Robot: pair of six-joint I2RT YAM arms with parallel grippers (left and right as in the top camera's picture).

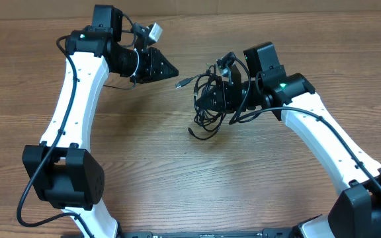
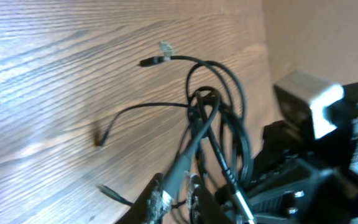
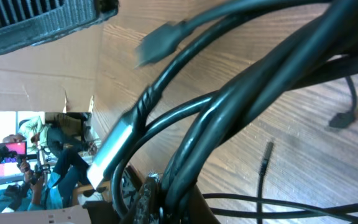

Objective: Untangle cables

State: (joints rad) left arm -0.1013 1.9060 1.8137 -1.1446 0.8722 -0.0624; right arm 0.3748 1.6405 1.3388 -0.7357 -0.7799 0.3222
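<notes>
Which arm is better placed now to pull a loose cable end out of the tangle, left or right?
Left, most likely. The right fingers are shut on the cables and hold the tangle, while the left fingers are apart from it, and a loose plug end points toward them.

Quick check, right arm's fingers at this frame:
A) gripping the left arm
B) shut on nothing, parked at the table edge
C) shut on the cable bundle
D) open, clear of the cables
C: in the wrist view the right fingers are closed with the cables bunched between them, and overhead they sit inside the tangle at mid-table.
</notes>
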